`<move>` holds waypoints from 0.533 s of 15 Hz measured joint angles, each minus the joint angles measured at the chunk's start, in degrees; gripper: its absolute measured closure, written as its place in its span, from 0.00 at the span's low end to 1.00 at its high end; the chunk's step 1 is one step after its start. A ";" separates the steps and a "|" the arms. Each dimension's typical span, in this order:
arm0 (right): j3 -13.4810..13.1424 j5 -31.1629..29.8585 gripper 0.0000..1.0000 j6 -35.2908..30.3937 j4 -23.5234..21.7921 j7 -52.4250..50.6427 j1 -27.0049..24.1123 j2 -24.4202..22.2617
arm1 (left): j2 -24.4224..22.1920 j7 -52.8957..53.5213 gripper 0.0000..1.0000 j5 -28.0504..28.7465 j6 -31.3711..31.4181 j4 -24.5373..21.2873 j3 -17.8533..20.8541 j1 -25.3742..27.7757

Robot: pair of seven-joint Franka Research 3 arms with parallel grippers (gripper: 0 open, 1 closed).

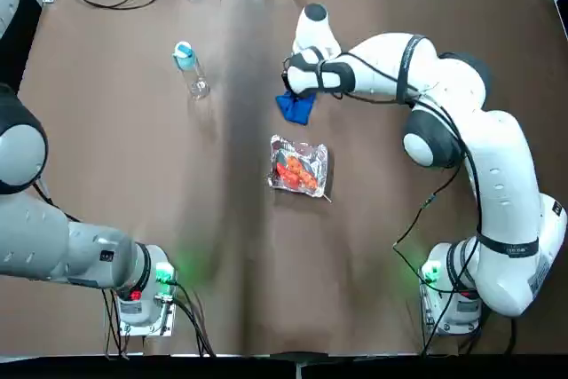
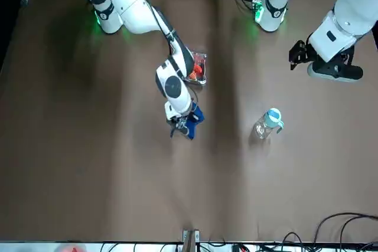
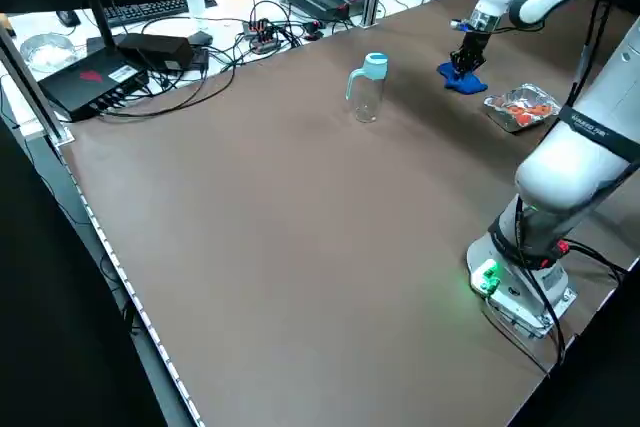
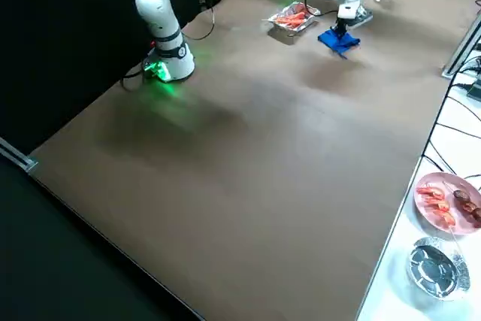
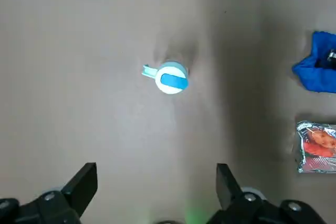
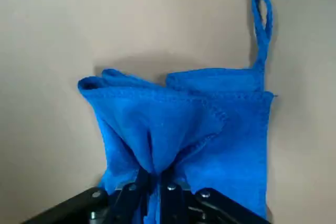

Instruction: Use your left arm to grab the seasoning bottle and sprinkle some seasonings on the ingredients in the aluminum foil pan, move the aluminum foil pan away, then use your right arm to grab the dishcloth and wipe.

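R gripper [image 6: 155,179] shut on dishcloth [image 6: 210,124]

Our right arm [image 1: 497,166] stretches forward and bends inward over the bench, its hand [image 6: 153,195] pointing down, fingers pinched together. Our left arm [image 1: 53,237] holds back at the outer left, its hand [image 2: 328,60] raised with fingers spread wide.

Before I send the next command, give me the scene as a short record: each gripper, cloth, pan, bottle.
right gripper: shut on the dishcloth, beyond the foil pan
left gripper: open, empty, over the table's left side
aluminum foil pan: on the table, nearer the robot than the cloth
ingredients: orange-red pieces in the pan
seasoning bottle: upright, light blue cap, left of the cloth
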 joint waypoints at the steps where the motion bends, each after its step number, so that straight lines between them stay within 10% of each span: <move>1: -0.07 0.00 0.89 -3.28 0.27 -1.60 -1.46 -0.24 | 0.00 0.00 0.00 0.00 0.00 0.00 0.04 0.09; 8: -0.05 0.28 0.89 -11.04 0.36 -0.07 -9.21 -0.90 | 0.00 0.00 0.00 0.00 1.82 0.00 0.15 0.90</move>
